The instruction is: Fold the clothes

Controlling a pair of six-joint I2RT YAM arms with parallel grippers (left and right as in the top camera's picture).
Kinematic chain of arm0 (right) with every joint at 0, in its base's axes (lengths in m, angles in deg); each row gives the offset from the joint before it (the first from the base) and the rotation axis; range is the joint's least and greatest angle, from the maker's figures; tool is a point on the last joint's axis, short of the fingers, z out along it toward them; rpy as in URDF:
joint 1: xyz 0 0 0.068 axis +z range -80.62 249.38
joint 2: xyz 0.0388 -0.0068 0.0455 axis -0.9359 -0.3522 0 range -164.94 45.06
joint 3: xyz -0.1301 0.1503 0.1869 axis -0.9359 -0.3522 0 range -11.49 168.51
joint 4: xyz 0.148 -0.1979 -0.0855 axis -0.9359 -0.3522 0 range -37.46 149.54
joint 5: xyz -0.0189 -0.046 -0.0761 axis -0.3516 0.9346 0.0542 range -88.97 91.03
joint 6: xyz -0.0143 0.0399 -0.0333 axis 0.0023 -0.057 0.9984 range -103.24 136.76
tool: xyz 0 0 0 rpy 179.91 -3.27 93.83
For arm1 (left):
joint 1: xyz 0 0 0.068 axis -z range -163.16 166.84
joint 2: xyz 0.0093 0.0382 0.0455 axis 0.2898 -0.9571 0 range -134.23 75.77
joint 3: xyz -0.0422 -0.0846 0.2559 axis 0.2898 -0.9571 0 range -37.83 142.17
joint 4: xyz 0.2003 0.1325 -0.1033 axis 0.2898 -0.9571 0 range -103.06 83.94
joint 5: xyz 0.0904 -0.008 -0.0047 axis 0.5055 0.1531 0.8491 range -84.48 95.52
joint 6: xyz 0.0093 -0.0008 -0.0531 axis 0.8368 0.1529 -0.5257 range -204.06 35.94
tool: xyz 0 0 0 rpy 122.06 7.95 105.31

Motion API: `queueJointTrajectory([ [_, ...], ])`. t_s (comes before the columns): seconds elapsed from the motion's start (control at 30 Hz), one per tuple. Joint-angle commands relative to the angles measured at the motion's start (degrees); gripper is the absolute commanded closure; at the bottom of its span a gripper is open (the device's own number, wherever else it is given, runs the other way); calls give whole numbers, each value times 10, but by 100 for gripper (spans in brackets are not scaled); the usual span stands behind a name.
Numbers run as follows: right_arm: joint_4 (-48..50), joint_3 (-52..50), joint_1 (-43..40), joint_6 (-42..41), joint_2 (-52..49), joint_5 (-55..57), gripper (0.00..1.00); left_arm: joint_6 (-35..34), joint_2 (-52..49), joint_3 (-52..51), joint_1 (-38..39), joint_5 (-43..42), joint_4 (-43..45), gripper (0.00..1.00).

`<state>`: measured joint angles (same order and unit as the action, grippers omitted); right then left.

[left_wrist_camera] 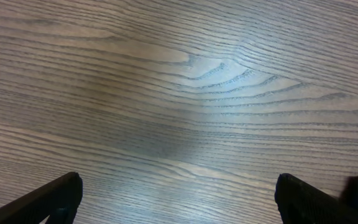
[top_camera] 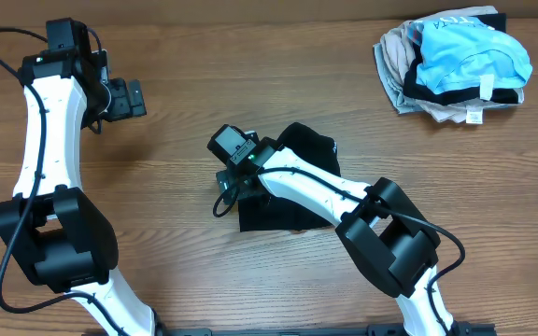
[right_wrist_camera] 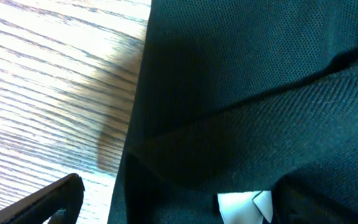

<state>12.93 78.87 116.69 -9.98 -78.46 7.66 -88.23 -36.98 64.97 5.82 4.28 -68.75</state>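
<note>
Now your right gripper [top_camera: 234,178] hangs released over the black clothes [top_camera: 308,147] mid-table; your left gripper [left_wrist_camera: 179,200], far left, gapes above the table [left_wrist_camera: 179,93].

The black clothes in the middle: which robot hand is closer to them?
Right. The right gripper hangs open directly over the left edge of the black clothes. The left gripper is far off to the side, open above the bare table.

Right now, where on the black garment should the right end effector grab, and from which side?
Probably the straight edge of the black garment near the white tag, approached from the table side. That edge lies flat on the wood, and the open right end effector has one finger over the table beside it.
</note>
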Motion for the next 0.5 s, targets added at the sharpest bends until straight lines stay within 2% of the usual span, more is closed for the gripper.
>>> queueJointTrajectory([
  [0.0, 2, -2, 2, -5, -35, -22, 0, -6, -5, 4, -2, 2, 0, 0],
  [0.03, 0, -2, 2, -5, -35, -22, 1, -6, -8, 3, -2, 2, 0, 0],
  [0.13, -6, -2, 2, -3, -35, -19, 25, -6, -14, 3, -2, 2, 0, 0],
  [0.2, -17, -1, 2, -3, -35, -3, 33, -6, -18, 3, -2, 2, 0, 0],
  [0.47, -75, 16, 0, 52, -35, 114, 35, -5, -24, 3, -2, 2, 0, 0],
])
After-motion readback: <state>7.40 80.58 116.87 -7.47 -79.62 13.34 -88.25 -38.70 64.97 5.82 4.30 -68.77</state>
